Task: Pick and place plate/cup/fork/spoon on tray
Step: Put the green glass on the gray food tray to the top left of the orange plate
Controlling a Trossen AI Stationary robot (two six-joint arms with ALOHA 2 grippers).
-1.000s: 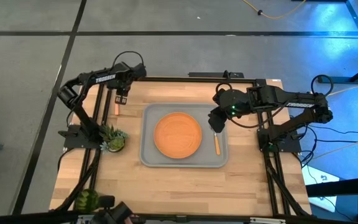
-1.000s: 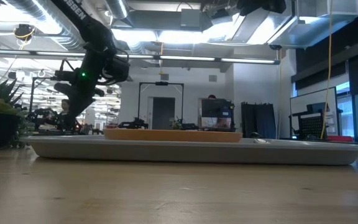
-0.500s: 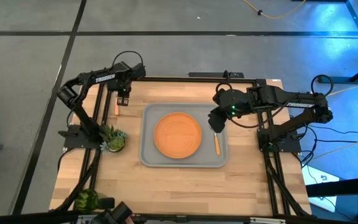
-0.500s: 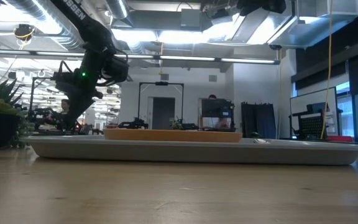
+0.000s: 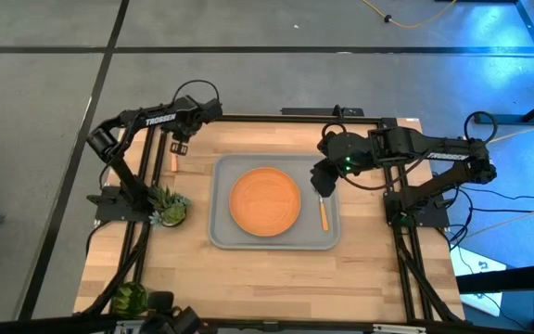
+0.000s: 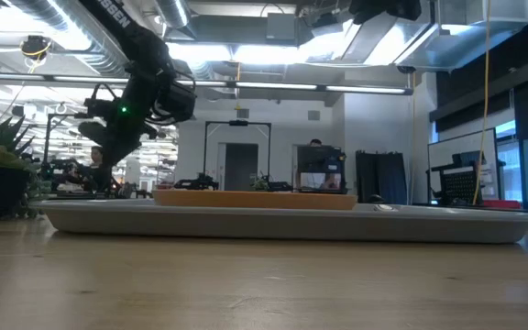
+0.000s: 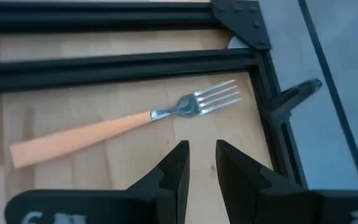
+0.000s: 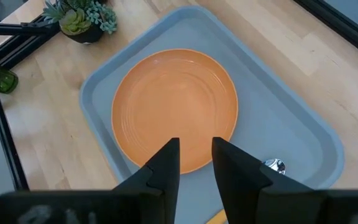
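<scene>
The orange plate (image 5: 265, 201) lies in the middle of the grey tray (image 5: 222, 232). The spoon (image 5: 323, 215) lies on the tray's right part, its bowl (image 8: 272, 165) toward the far side. The fork (image 7: 123, 121) lies flat on the wood in the table's far left corner (image 5: 174, 160). The green cup (image 5: 130, 299) stands near the table's near left corner. My left gripper (image 7: 202, 162) hovers above the fork's tined end, open and empty. My right gripper (image 8: 195, 163) hangs above the tray's right far part (image 5: 323, 182), open and empty.
A potted plant (image 5: 167, 206) stands on the table left of the tray. Black frame rails (image 7: 104, 62) run close along the fork at the far left corner. Bare wood lies in front of the tray.
My left gripper has shifted a little over the table's far left corner, above the fork. The things on the table have stayed where they were.
</scene>
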